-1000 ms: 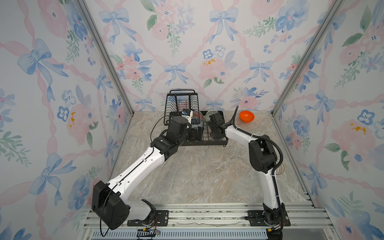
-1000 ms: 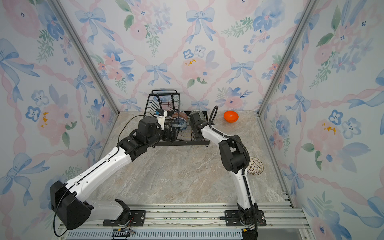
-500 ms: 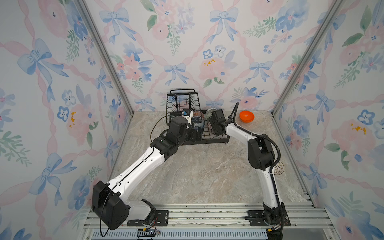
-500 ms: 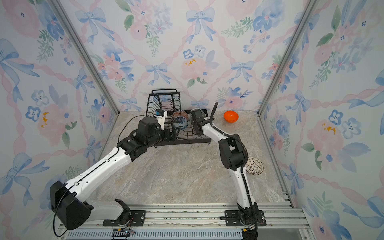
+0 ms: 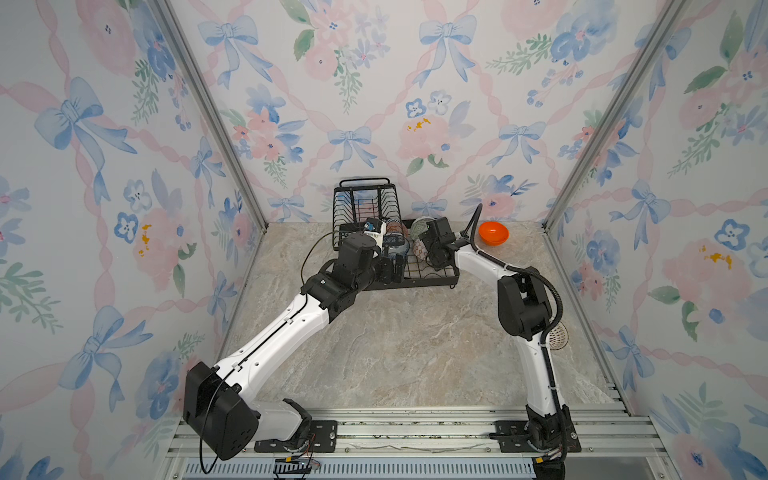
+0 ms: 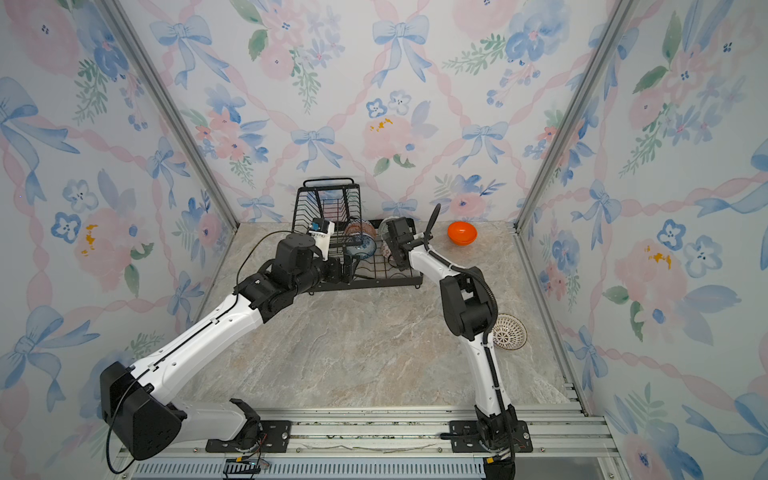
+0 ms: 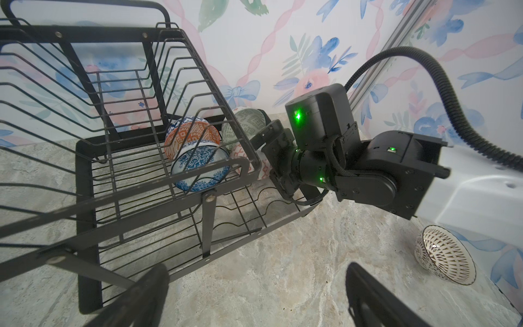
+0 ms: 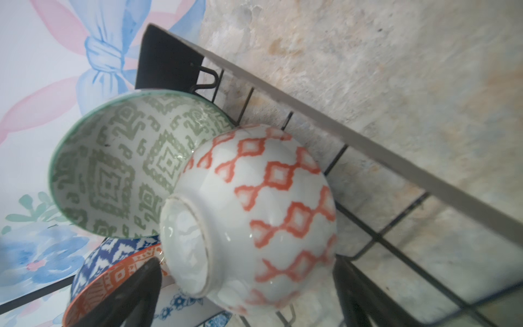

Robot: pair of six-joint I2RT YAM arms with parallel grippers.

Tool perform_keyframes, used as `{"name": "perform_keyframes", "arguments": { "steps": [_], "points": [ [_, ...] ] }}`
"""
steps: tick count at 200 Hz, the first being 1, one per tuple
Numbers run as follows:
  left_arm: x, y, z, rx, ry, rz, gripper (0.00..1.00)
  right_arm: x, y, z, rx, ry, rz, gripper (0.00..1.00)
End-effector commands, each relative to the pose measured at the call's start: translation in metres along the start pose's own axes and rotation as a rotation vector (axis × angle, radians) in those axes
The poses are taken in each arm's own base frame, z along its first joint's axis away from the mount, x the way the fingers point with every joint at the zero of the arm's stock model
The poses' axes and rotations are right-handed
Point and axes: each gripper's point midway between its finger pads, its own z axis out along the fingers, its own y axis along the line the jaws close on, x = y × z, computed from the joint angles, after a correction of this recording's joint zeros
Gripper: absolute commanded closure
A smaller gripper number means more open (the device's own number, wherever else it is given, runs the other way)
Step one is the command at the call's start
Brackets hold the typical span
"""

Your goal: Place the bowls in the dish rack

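The black wire dish rack (image 5: 435,277) (image 6: 376,284) (image 7: 85,198) stands at the back wall. In it lean a blue floral bowl (image 7: 198,170), a dark-blue and orange bowl (image 7: 192,136) (image 8: 113,254), a grey-green bowl (image 7: 246,124) (image 8: 113,170) and an orange-white bowl (image 8: 268,212). My right gripper (image 8: 246,297) (image 5: 422,251) is open, its fingers on either side of the orange-white bowl. My left gripper (image 7: 254,300) (image 5: 395,266) hangs open and empty over the table at the rack's front edge. A plain orange bowl (image 5: 493,232) (image 6: 461,232) sits right of the rack. A white lattice bowl (image 6: 509,331) (image 7: 444,254) lies to the right of the right arm's elbow.
The rack's raised basket (image 5: 365,199) (image 6: 328,203) holds nothing that I can see. Flowered walls close in on three sides. The right arm's black cable (image 7: 441,85) loops above the rack's right end. A metal rail (image 5: 395,428) runs along the table's front.
Only the right arm has shifted slightly at the rack. The right gripper stays around the orange-white bowl, and both grippers remain open.
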Motion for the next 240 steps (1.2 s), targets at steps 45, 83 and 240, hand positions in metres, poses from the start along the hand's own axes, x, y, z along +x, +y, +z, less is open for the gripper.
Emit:
{"name": "perform_keyframes", "arguments": {
  "steps": [45, 83, 240],
  "points": [
    [0.005, 0.009, -0.002, -0.027, -0.001, 0.028, 0.02, 0.003, -0.012, 0.009, 0.013, 0.067, 0.087, 0.03],
    [0.007, 0.011, -0.006, -0.033, -0.003, 0.036, 0.02, 0.014, -0.015, 0.021, 0.022, 0.072, 0.105, 0.03],
    [-0.077, 0.060, -0.005, -0.157, -0.161, -0.121, 0.02, 0.021, -0.034, 0.009, 0.095, 0.140, 0.143, 0.03]
  ]
}}
